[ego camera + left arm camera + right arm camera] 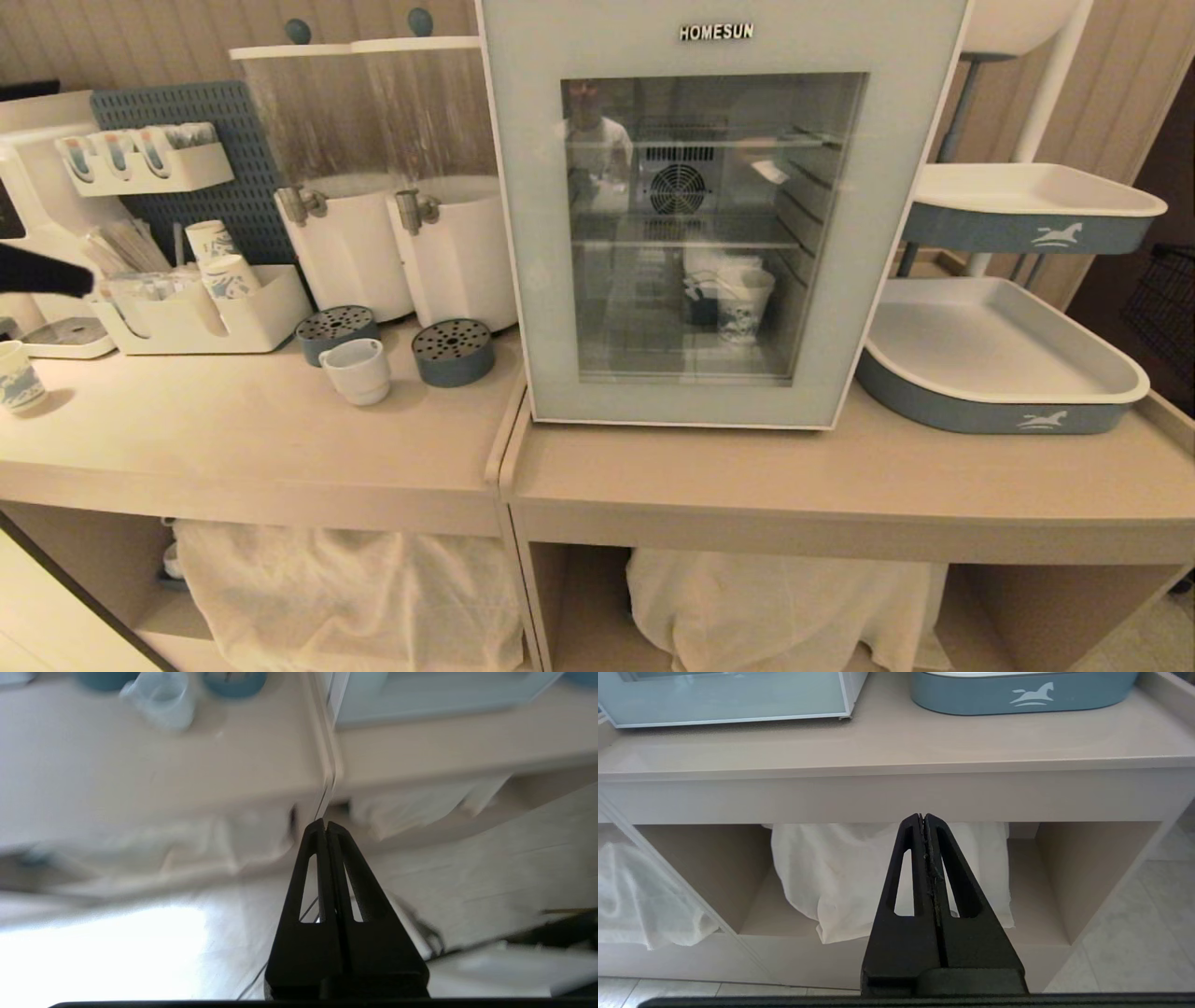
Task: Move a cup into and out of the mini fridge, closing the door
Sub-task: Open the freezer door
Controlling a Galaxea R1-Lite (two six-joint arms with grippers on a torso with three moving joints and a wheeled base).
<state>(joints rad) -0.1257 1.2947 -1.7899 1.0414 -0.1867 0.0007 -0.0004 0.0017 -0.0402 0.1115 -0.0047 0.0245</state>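
Pincers pressed shut and empty frame the scene: the left pincer, blurred surroundings behind it, hangs out in front of the worktop and points toward the seam between its two sections, while the right pincer sits low before the open shelf under the fridge side, aimed at bundled white cloth. Beyond the left pincer, the cup stands upright on the worktop, just in front of two round blue drip trays below the drink dispensers and a little left of the mini fridge. The door is closed; a patterned paper cup shows through its glass on the lower level.

Judging from this, the risks lie ahead. A pincer arriving closed would knock the squat cup over or shove it into the drip trays, so it must open before reaching it. The loop handle offers a poor hold if caught off-centre. With the door closed, the cup cannot go in until the door is swung clear, and a carried cup could strike the frame or the paper cup already inside.
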